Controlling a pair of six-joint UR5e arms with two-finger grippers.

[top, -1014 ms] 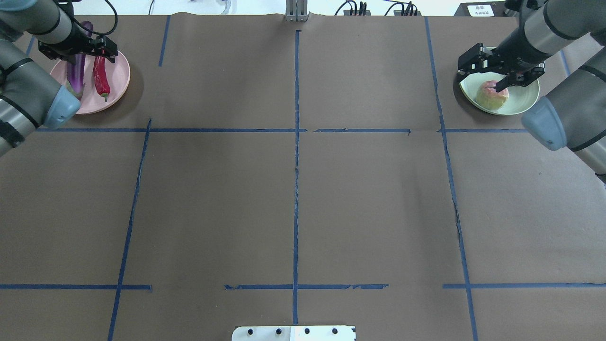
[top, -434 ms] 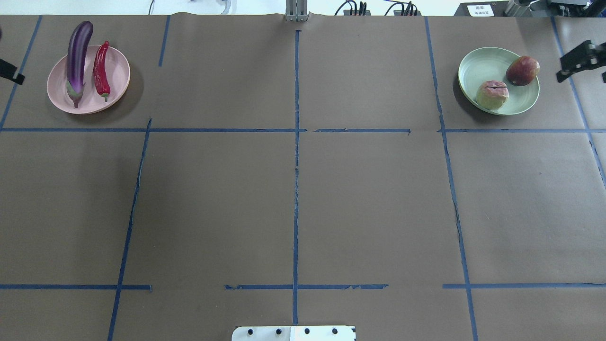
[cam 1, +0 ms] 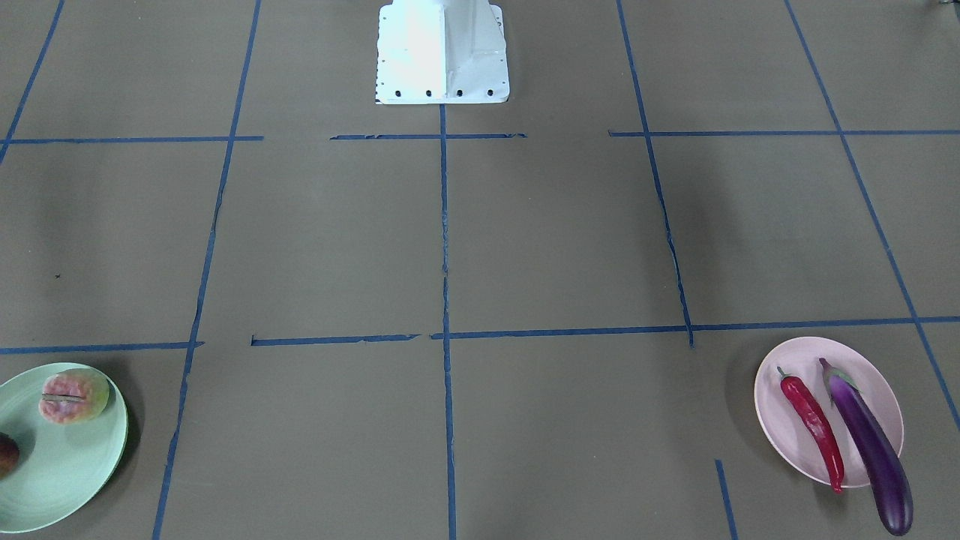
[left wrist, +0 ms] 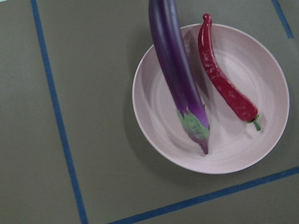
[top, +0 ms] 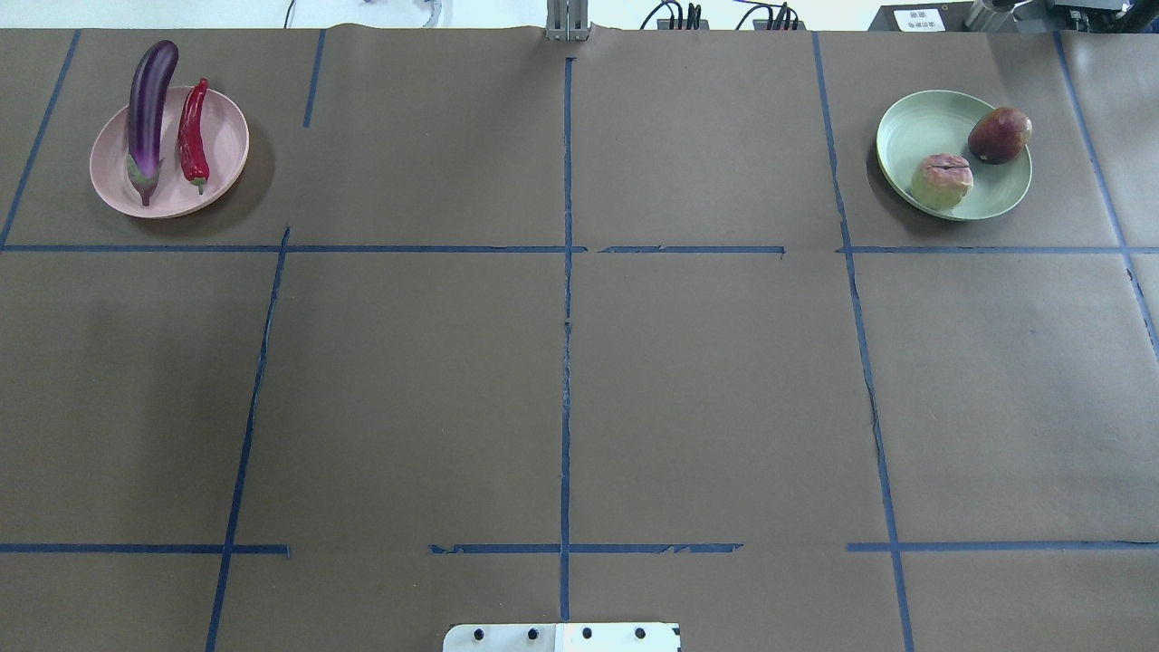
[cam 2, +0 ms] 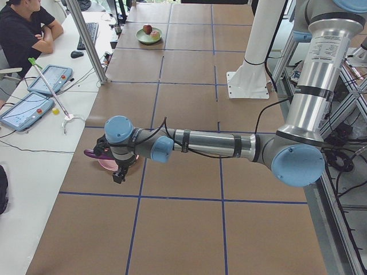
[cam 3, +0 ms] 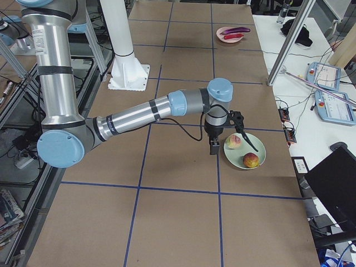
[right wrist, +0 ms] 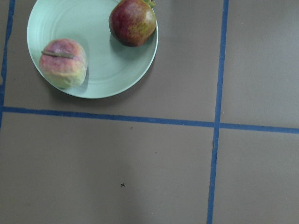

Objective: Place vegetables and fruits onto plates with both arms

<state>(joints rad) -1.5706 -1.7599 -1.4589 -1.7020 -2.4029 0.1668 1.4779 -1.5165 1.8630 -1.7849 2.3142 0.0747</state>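
Front-facing view: the pink plate point(cam 1: 776, 431) is set far from the white base block point(cam 1: 442, 52), on the left arm's side. The eggplant point(cam 1: 870, 450) and chili pepper point(cam 1: 816, 427) are laid on it side by side, the eggplant overhanging the rim away from the block. The mint plate point(cam 1: 67, 465) is set far off on the block's other side, and the pale green fruit point(cam 1: 73, 396) and red fruit point(cam 1: 6, 454) are carried on it.

Overhead view: the same placement is shown.

Left side view: the left tool point(cam 2: 118, 176) is held high, off to the outer side of the pink plate; it is open.

Right side view: the right tool point(cam 3: 235, 149) is held at the mint plate's block-side rim; it is open.
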